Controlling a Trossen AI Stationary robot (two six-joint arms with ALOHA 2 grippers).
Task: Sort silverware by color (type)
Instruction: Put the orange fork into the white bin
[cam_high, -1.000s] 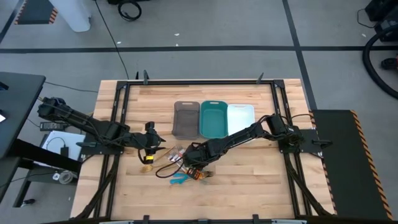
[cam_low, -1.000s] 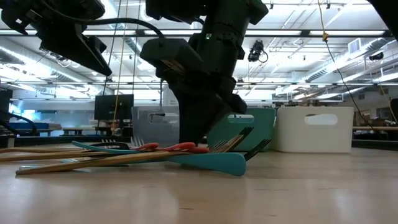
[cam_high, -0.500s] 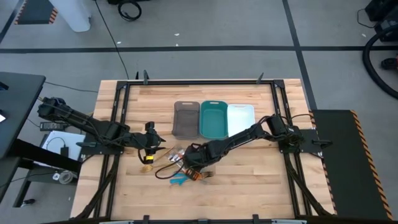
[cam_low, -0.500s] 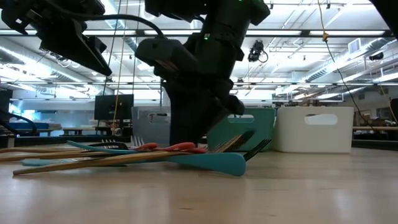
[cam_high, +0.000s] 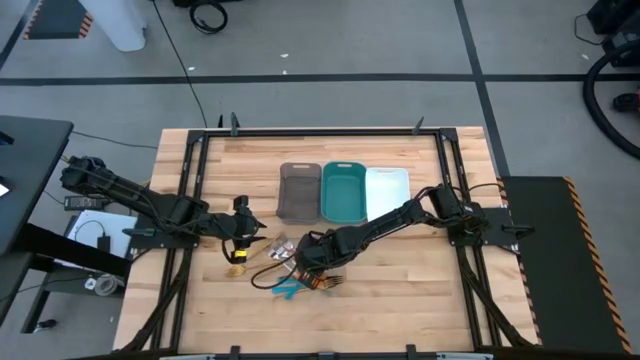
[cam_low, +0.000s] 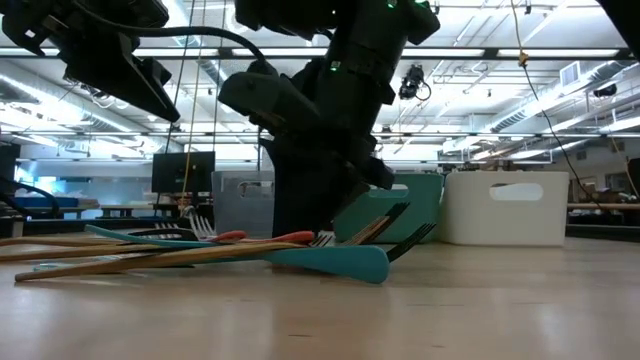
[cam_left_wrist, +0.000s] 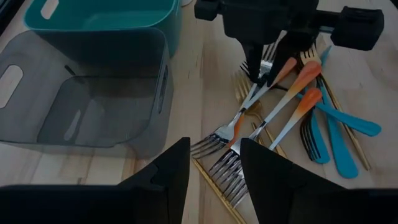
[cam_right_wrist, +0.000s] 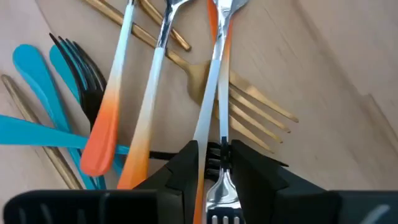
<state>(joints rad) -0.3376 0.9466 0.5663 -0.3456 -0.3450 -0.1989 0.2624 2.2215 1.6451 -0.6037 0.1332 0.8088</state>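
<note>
In the high view, the right gripper (cam_high: 306, 260) is set down on the silverware pile (cam_high: 296, 272) in front of the three trays; the left gripper (cam_high: 247, 235) is parked just beside the pile, over bare table. In the low view, the right gripper (cam_low: 318, 205) is seen planted among the handles on the tabletop. In the left wrist view, the left fingers (cam_left_wrist: 171, 171) are moderately parted and empty, and the grey-brown tray (cam_left_wrist: 87, 102) lies beyond them. In the right wrist view, an orange-handled fork (cam_right_wrist: 213, 134) is seen between the narrowly set right fingers (cam_right_wrist: 186, 165), with the gold fork (cam_right_wrist: 239, 99) just beyond. Only that one fork should be pinched, contact confirmed, and the lift made straight up so neighbours are not dragged.
</note>
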